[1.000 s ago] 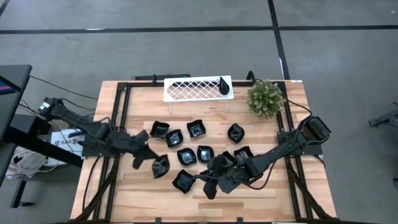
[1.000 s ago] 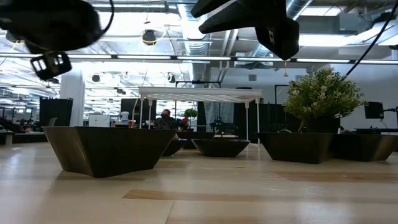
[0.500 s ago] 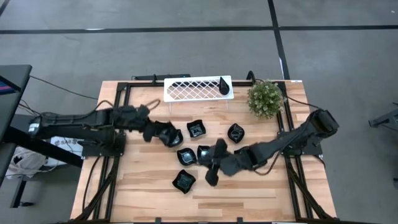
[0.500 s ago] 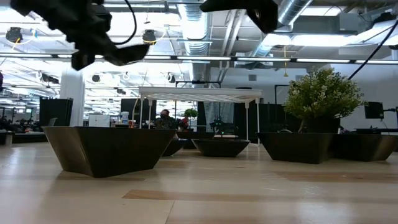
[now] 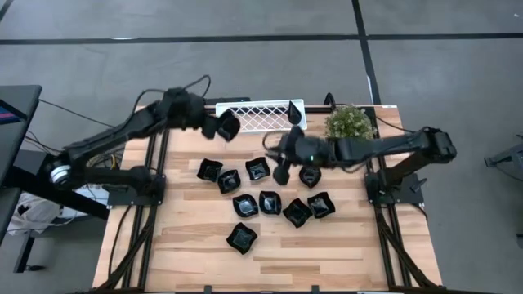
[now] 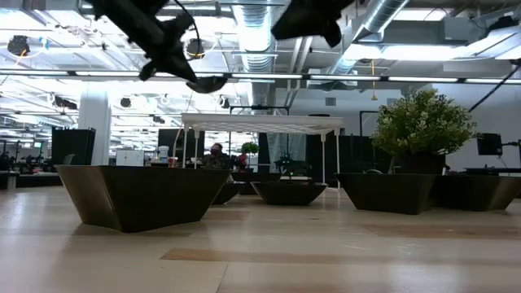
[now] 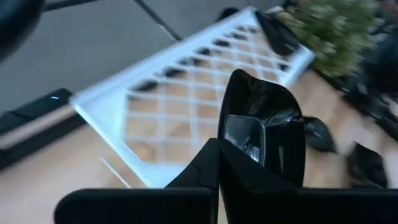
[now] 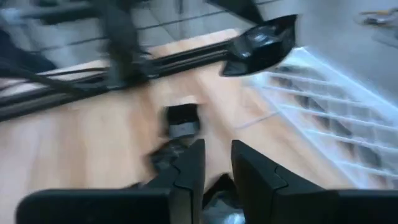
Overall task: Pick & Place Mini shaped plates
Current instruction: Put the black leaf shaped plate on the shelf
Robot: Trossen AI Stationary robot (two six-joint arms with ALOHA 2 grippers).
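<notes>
Held dish: a glossy black mini plate (image 7: pixel 264 134) with a wavy rim, pinched by its edge in the left gripper (image 5: pixel 214 126); it hangs in the air just at the left end of the white lattice tray (image 5: pixel 253 119).
Left arm: stretched from the table's left side toward the far edge, fingers (image 7: pixel 214 171) pressed together on the dish rim.
Right gripper (image 5: pixel 283 163): reaches in from the right, raised above the wooden table (image 5: pixel 343 245) near the plates in the far row; fingers (image 8: pixel 252 171) slightly apart, and I cannot tell whether they hold anything.
Teardrop plate (image 5: pixel 293 111): black and pointed, lying on the tray's right end.
Other plates (image 5: pixel 270 202): shiny black squarish dishes clustered mid-table.
Plant (image 5: pixel 348 127): green and bushy, at the far right corner.
</notes>
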